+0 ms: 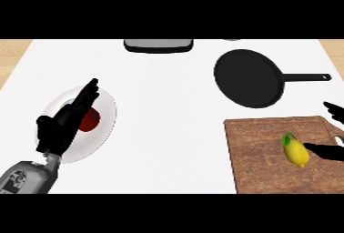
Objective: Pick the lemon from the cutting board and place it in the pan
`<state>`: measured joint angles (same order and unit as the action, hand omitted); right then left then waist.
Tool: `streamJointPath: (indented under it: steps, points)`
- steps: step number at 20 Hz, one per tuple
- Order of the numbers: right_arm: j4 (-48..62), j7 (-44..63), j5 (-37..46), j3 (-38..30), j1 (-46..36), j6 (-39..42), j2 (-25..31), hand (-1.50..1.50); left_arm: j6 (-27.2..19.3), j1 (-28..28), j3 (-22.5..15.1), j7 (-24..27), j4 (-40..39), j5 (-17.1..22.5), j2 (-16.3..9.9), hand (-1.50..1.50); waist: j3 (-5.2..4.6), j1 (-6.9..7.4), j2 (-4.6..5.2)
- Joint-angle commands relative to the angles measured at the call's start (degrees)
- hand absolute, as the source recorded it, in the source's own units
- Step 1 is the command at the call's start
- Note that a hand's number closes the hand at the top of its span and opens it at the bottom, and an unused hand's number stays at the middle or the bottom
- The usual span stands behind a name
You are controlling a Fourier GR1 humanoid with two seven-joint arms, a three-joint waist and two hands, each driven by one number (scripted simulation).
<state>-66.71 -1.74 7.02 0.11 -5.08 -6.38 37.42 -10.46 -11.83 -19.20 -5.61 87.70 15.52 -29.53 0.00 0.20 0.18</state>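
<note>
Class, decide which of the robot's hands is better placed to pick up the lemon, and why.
Right. The right hand already reaches the lemon on the cutting board, while the left hand hangs over the plate far across the counter.

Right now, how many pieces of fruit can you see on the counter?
2. A lemon lies on the cutting board at the right. A red fruit sits on the plate at the left, partly hidden by the left hand.

A white plate [107,113] holding a red item [92,121] sits left; a grey tray [159,45] lies at the counter's [161,91] far edge.
</note>
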Motion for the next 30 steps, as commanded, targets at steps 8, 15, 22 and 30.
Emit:
streamJointPath:
  steps: [8, 15, 22, 30]
  points:
    - [-6.2, 26.2, 8.5, 11.0, -11.8, 21.3, 11.6, -1.5, -0.3, -1.2, -1.4, -3.0, 1.0, -2.5, 2.5, 0.0, -0.16, 1.63, 0.02]
    - [-3.7, 39.1, 4.1, 17.9, -19.2, 42.5, 8.9, -1.5, 1.5, 0.4, -0.7, 0.7, -1.6, -2.6, 3.3, 0.0, -0.15, 1.85, 0.21]
    - [-4.3, 54.4, 1.0, 18.5, -24.6, 49.5, -0.1, -1.5, 3.2, -0.7, 3.2, -4.8, 1.8, -2.3, 1.6, 0.0, -0.03, 0.41, -0.18]
    - [-13.3, 60.1, 2.2, 17.9, -19.6, 50.4, 1.0, -1.5, -0.5, 1.2, 1.3, -5.6, 3.6, -8.5, 6.9, 0.0, -0.03, -0.45, -0.37]
